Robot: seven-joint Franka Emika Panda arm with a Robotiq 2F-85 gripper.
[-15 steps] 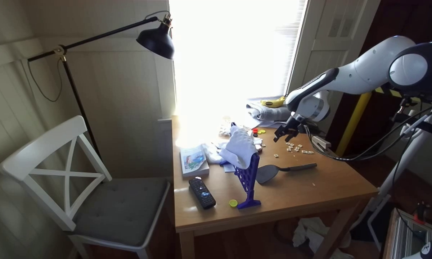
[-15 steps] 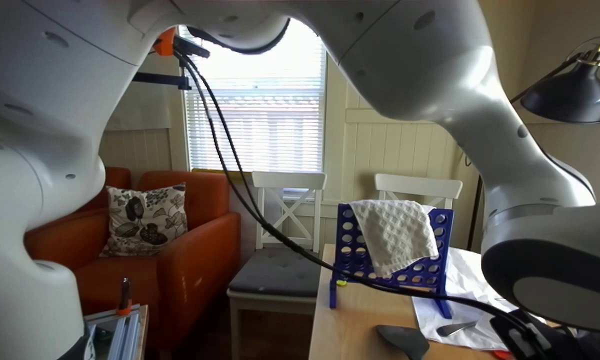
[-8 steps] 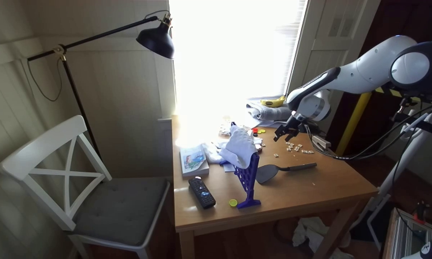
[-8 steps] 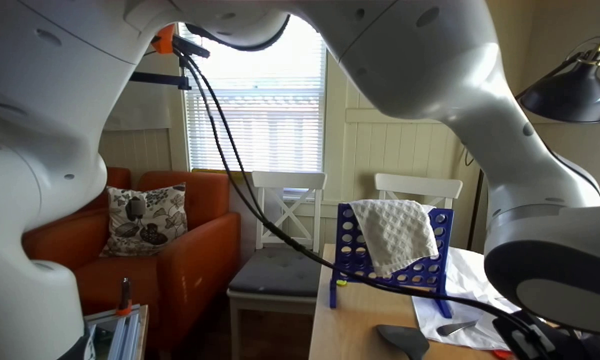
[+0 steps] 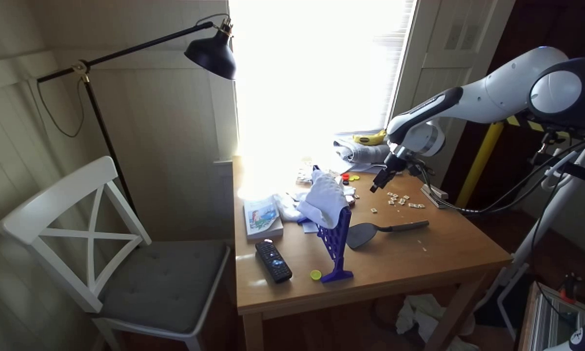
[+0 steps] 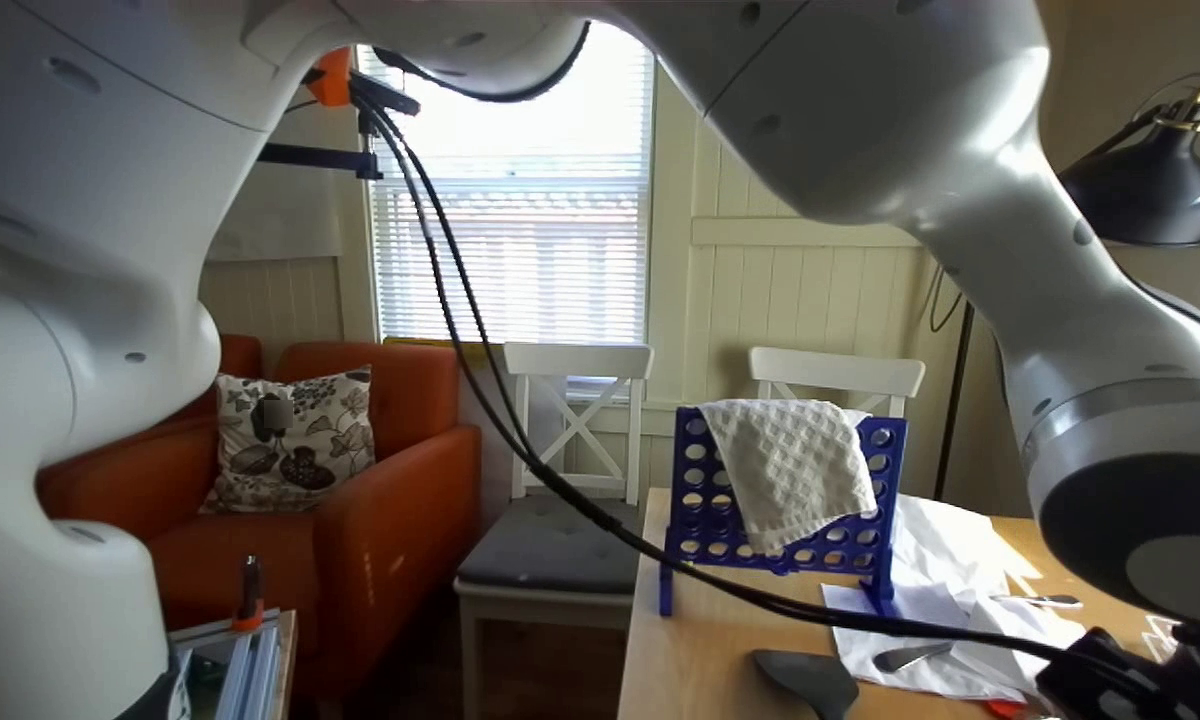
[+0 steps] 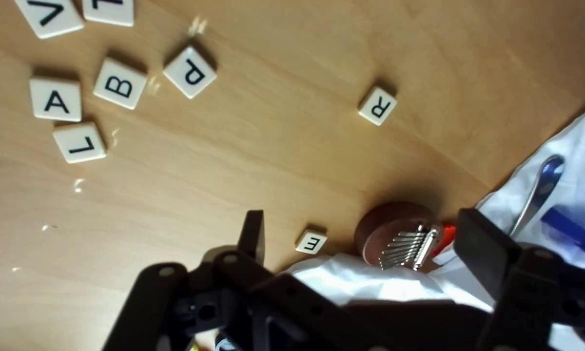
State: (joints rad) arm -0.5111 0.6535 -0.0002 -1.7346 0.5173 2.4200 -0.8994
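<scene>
My gripper (image 7: 361, 222) is open and empty above the wooden table; it also shows in an exterior view (image 5: 376, 188). Beyond and between its fingers in the wrist view lie a round brown thumb piano (image 7: 395, 234) with metal tines and an E letter tile (image 7: 311, 242). Crumpled white sheeting (image 7: 365, 278) lies against the thumb piano. An R tile (image 7: 378, 106) and several other tiles, such as B (image 7: 120, 83), are spread on the table. A blue upright game rack with holes (image 6: 693, 480) has a white waffle cloth (image 6: 790, 470) draped over it; both also show in the other camera.
A black spatula (image 5: 363, 236), remote (image 5: 273, 262), book (image 5: 263, 218) and yellow disc (image 5: 316, 275) are on the table. A rolled grey towel (image 5: 368, 152) with a banana (image 5: 369, 138) is at the back. A lamp (image 5: 211, 56) and chair (image 5: 161, 287) stand beside it.
In the last half second, the wrist has turned and the arm has shifted slightly, moving right in an exterior view. The gripper's cable has swung with it. The table objects have not moved.
</scene>
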